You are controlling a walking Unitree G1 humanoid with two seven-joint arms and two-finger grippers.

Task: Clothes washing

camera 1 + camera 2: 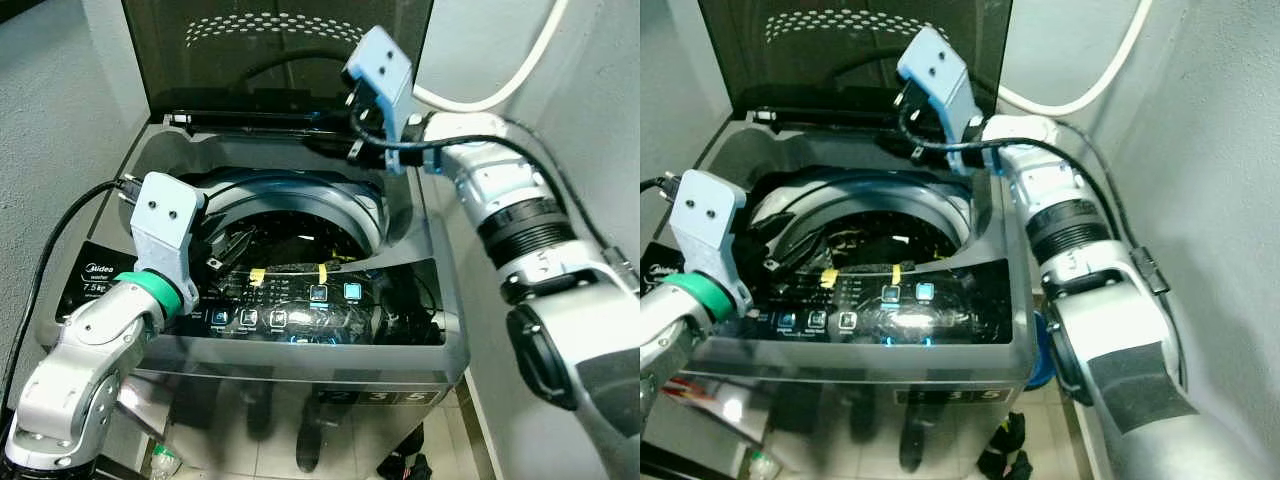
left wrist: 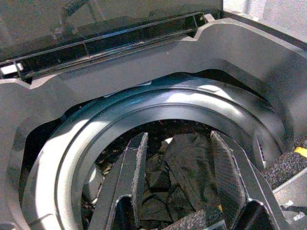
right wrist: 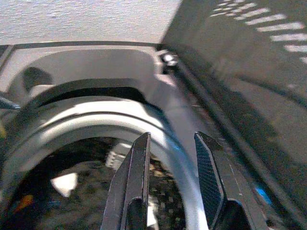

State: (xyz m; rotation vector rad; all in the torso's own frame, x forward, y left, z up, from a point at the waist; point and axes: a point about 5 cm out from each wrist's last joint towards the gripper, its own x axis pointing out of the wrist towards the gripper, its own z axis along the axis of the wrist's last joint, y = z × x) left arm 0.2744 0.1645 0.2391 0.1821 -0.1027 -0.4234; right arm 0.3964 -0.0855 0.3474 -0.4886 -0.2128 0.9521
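A grey top-loading washing machine (image 1: 447,345) stands before me with its dark lid (image 1: 280,50) raised. Dark clothes (image 2: 184,160) lie crumpled at the bottom of the drum (image 1: 290,225). My left gripper (image 2: 180,191) hangs over the drum's front-left rim and points roughly level across it, open, with the clothes showing below the gap between its fingers (image 2: 135,177). My right gripper (image 3: 172,177) is held over the back right of the opening, close to the lid hinge (image 3: 168,60). It is open with nothing in it.
The lit control panel (image 1: 300,318) runs along the machine's front edge. A white hose (image 1: 505,80) curves along the wall behind, and a grey wall (image 1: 1230,150) stands close on the right. Dark items (image 1: 405,465) lie on the tiled floor below.
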